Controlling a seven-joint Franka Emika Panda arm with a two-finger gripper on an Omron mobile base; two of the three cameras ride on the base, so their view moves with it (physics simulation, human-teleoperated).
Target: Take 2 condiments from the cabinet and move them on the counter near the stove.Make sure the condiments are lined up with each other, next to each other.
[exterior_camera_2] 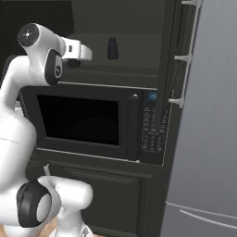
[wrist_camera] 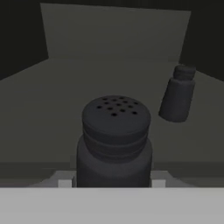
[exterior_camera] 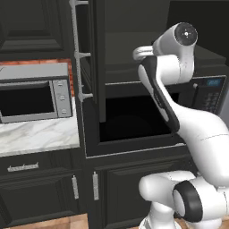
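Inside the open tall dark cabinet [exterior_camera_2: 172, 55], my gripper [wrist_camera: 111, 181] is shut on a black condiment shaker [wrist_camera: 114, 131] with a perforated rounded top, gripped low on its body. It is held upright, lifted off the dark inner shelf [wrist_camera: 52, 96]. A second black condiment [wrist_camera: 177, 94] stands apart, further back and to the right, seen also as the condiment [exterior_camera_2: 112, 48] on the shelf beside my white hand [exterior_camera_2: 78, 50]. The white marble counter [exterior_camera: 36, 134] lies to the left of the cabinet. The stove is out of view.
The cabinet door [exterior_camera: 89, 58] with silver bar handles stands open at the left. A black built-in microwave [exterior_camera_2: 92, 120] sits under the shelf. A silver microwave [exterior_camera: 33, 96] rests on the counter. A grey steel fridge [exterior_camera_2: 208, 139] stands at the right.
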